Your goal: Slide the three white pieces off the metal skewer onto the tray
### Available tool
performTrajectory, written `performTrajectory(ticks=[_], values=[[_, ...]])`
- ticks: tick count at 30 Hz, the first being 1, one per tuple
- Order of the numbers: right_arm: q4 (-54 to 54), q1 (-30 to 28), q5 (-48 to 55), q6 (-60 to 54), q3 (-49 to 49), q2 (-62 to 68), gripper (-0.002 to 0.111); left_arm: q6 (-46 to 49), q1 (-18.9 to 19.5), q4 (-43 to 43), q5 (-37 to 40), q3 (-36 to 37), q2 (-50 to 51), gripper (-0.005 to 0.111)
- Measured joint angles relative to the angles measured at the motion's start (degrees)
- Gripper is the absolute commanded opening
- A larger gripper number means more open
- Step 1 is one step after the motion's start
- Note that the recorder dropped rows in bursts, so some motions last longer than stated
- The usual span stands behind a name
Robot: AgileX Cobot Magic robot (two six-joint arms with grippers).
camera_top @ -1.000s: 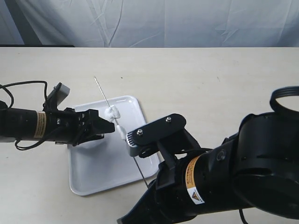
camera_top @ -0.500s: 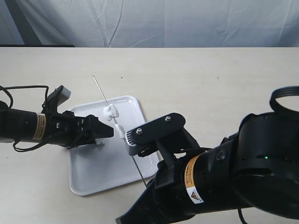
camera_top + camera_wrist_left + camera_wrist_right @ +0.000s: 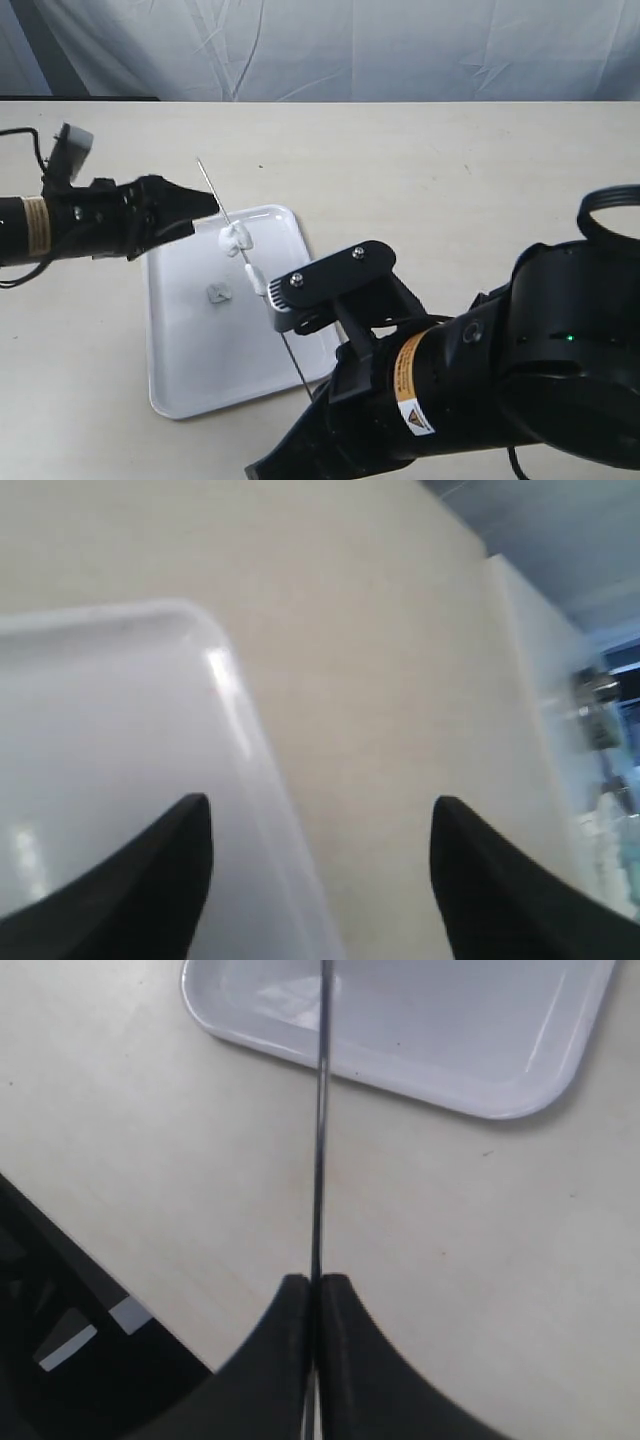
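Observation:
The tray point(image 3: 190, 370) lies left of centre on the table. The metal skewer point(image 3: 215, 195) slants over the tray's right side, tip toward the back. Two white pieces stay threaded on it, one point(image 3: 237, 238) higher up and one point(image 3: 256, 281) lower. A third white piece point(image 3: 217, 293) lies loose on the tray. My left gripper point(image 3: 203, 205) hovers open and empty near the tray's far left corner, close to the skewer's upper end; its wrist view shows the tray point(image 3: 120, 730) rim between the fingers point(image 3: 322, 805). My right gripper point(image 3: 318, 1282) is shut on the skewer point(image 3: 321, 1110).
The bulky right arm point(image 3: 470, 370) covers the near right of the table and hides its grip on the skewer in the exterior view. A white cloth point(image 3: 350, 50) hangs behind the table. The right wrist view shows the table's edge with dark floor point(image 3: 60, 1340) below.
My left gripper has pulled back from over the tray toward the upper left. One white piece now lies loose on the tray where it was. The skewer has barely moved.

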Motion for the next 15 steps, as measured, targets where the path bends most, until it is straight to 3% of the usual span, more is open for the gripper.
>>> performTrajectory(ticks=[6, 15], values=[[0.0, 0.0, -2.8, 0.0, 0.0, 0.0, -0.001, -3.2, 2.6, 0.9, -13.3, 0.0, -1.7, 0.06], [0.3, 0.0, -4.2, 0.4, -4.1, -1.4, -0.001, -6.4, 4.7, 7.5, -14.9, 0.0, -2.9, 0.06]])
